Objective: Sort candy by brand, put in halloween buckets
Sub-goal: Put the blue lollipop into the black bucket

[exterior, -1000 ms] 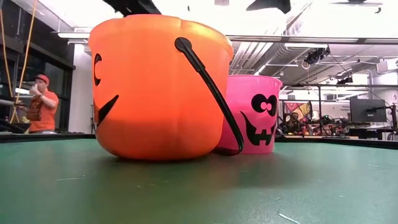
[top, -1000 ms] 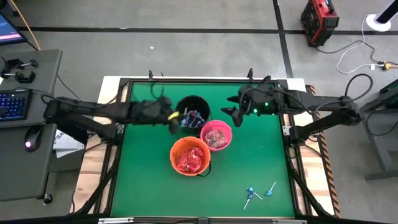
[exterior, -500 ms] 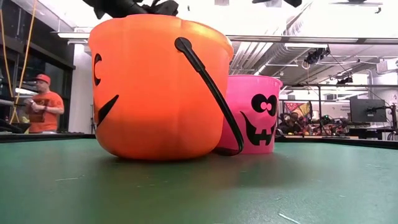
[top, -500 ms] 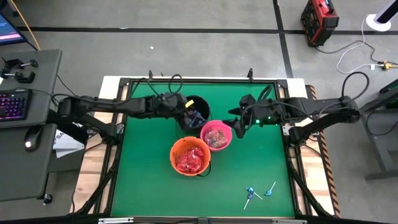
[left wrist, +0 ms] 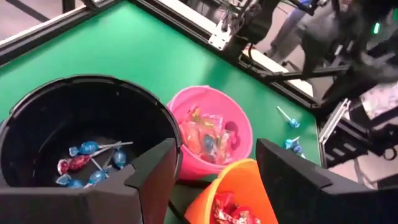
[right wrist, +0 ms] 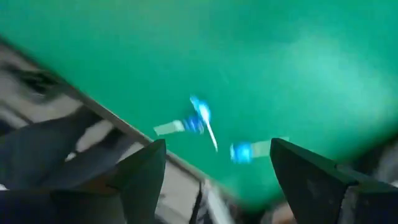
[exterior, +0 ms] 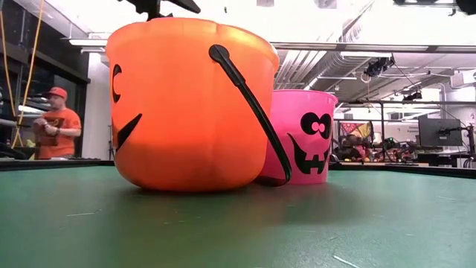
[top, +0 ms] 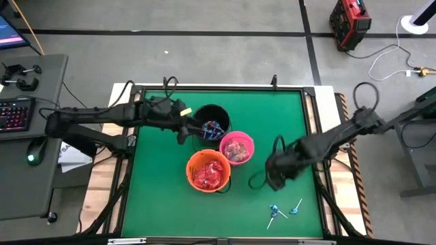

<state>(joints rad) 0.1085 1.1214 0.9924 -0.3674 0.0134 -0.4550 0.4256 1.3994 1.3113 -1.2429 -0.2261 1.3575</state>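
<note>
High view: 3 lollipops [top: 283, 211] lie near the table's [top: 157, 197] front right corner; the right gripper [top: 274, 171] hangs just behind them. Left wrist view: the left gripper [left wrist: 214, 180], spread and empty, sits over the black bucket's [left wrist: 37, 112] rim. Right wrist view: right fingers [right wrist: 146, 174] spread. Lollipops are light; pinch the thin stick

Keyboard [top: 13, 113], mouse [top: 28, 158], red case [top: 349, 23]

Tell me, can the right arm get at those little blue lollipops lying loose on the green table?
Probably yes. The right gripper hangs open over bare mat, with the lollipops lying nearby in the open. No bucket stands between them.
</note>
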